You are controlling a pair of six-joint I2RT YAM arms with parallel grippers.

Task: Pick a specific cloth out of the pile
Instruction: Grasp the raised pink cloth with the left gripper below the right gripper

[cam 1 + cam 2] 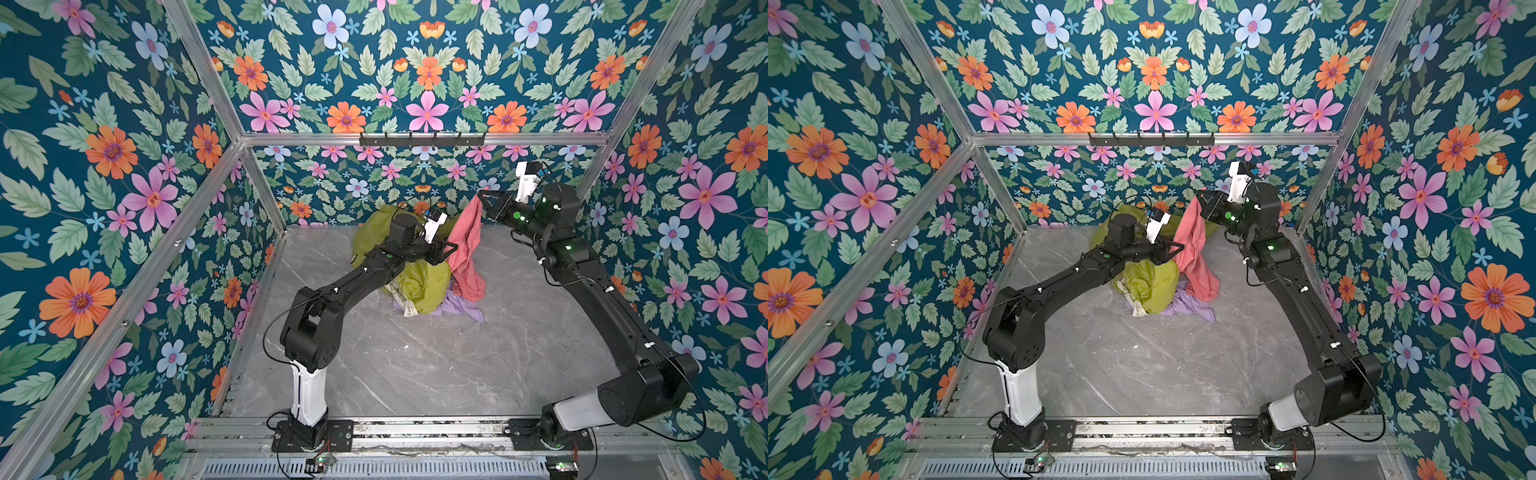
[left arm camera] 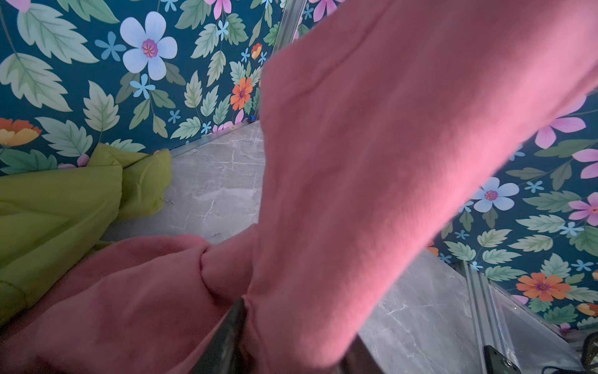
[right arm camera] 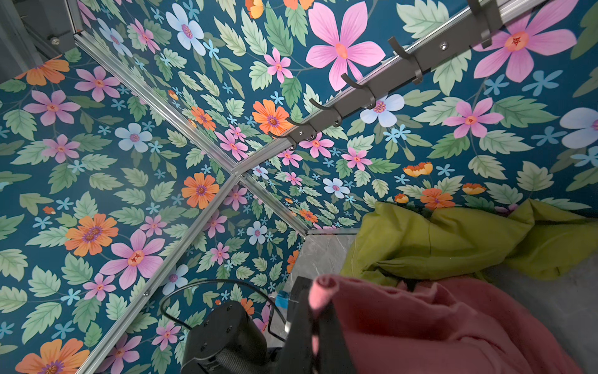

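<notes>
Right end effector (image 1: 481, 196) clamped shut on top corner of salmon-pink cloth (image 1: 469, 245). Cloth hangs down onto pile (image 1: 422, 286), at 12 o'clock on table (image 1: 415, 374). Left end effector (image 1: 454, 248) straddles the cloth's 9 o'clock edge; can't tell if it grips.

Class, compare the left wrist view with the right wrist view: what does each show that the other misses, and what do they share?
Only the left wrist view: the cloth hanging as a broad band that passes between the fingers of the left pincer. Only the right wrist view: the hook rail on the wall, a black arm joint, and the right pincer shut on the cloth's tip. Both: the cloth, the green jacket and the grey table.
</notes>
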